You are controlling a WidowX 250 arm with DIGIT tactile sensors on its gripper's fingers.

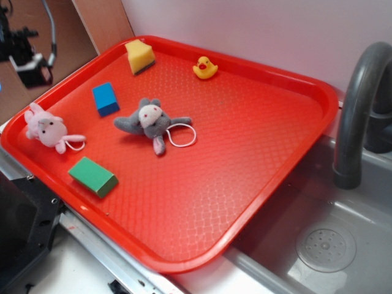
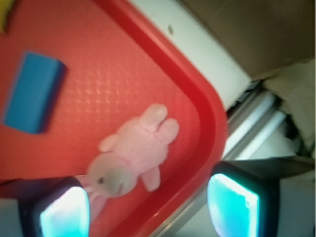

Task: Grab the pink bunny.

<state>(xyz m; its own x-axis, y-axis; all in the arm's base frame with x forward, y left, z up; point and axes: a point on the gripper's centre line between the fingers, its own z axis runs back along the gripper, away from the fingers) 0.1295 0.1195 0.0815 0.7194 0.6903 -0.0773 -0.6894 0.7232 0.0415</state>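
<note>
The worktop (image 1: 73, 269) carries a red tray (image 1: 245, 159) reaching its left edge, overhanging a grey sink (image 1: 343, 245) at right.

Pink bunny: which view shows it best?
Wrist. The pink bunny fills mid-frame, though blurred, between the open pincer fingers. Exterior shows the bunny small but sharp, near the red tray left rim.

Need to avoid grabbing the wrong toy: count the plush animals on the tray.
2. The pink bunny lies at the red tray's left edge; the grey plush lies near the middle, right of the blue block. None looks hidden.
</note>
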